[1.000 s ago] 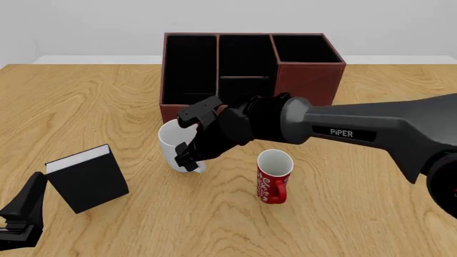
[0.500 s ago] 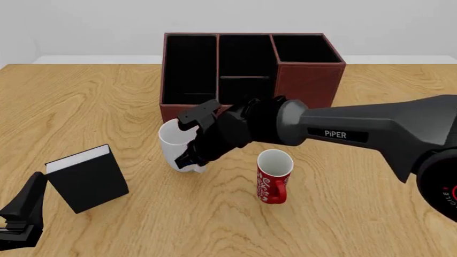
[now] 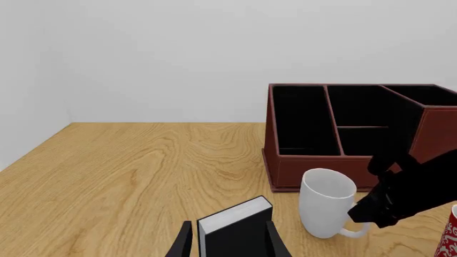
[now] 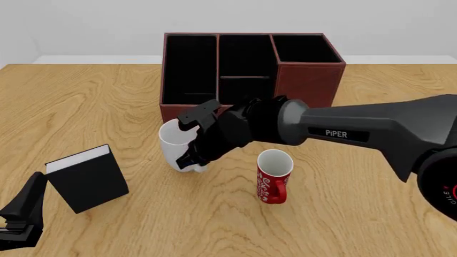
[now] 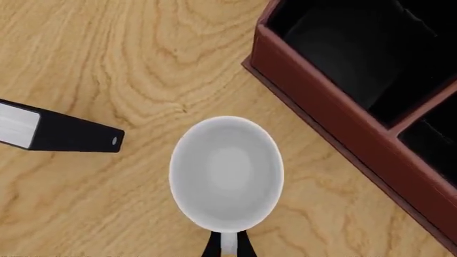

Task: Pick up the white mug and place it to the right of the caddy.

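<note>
— What has moved since a moment ago?

— Very little. My right gripper (image 4: 191, 140) had already slid down against the white mug (image 4: 173, 143) and now sits almost where it was half a second back; the mug, the caddy (image 4: 251, 75) and the rest lie as they did.

— Is that gripper holding anything?

— Yes — its fingers are pinched on the mug's loop handle. In my right wrist view the two dark fingertips (image 5: 211, 247) press either side of the white handle, with the mug's round mouth (image 5: 226, 173) straight ahead.

— Where is the mug?

— Upright on the table (image 4: 85, 107), just in front of the caddy's left front corner, near it but not touching as far as I can see. From the left wrist view the mug (image 3: 325, 202) stands beside the caddy (image 3: 357, 134), its handle turned toward my right gripper, which covers part of it.

— And your left gripper?

— Low at the near left edge of the front view (image 4: 20, 217), well away from the mug. Its fingers are spread apart, and the black book (image 3: 236, 233) shows between them in the wrist view, though I cannot tell whether they touch it.

— Anything else on the table?

— A red mug (image 4: 274, 176) with white patterning, upright, to the right of the white one and apart from it, under my right forearm.
</note>
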Robot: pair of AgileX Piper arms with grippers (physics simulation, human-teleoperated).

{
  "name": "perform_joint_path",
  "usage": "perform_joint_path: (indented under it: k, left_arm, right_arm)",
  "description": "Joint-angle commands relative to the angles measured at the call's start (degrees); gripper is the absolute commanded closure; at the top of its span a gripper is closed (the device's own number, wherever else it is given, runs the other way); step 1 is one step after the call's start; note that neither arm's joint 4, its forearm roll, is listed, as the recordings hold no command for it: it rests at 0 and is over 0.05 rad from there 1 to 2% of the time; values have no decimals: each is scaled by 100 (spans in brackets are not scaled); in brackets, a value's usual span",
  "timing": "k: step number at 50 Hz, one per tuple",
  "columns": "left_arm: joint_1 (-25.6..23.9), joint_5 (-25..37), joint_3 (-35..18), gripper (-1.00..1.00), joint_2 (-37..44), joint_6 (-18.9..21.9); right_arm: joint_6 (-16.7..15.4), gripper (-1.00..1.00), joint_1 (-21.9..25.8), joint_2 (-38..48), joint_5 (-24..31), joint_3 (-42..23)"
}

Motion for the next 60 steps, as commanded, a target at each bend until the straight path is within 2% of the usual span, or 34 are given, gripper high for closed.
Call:
perform_joint_path:
  k: [1,30,49,60]
  left_arm:
    - [0,0,0,-100,0,0]
    - [0,0,0,-100,0,0]
    - [0,0,0,-100,0,0]
    - [0,0,0,-100,0,0]
  right_arm:
    - [-72,100,-34,-87,-15,46]
    - [-508,100,-137,-1172,-15,413]
    - [-860,100,-609,-2204,-340,1075]
    - [-871,100,-826,-2668,-409,1335]
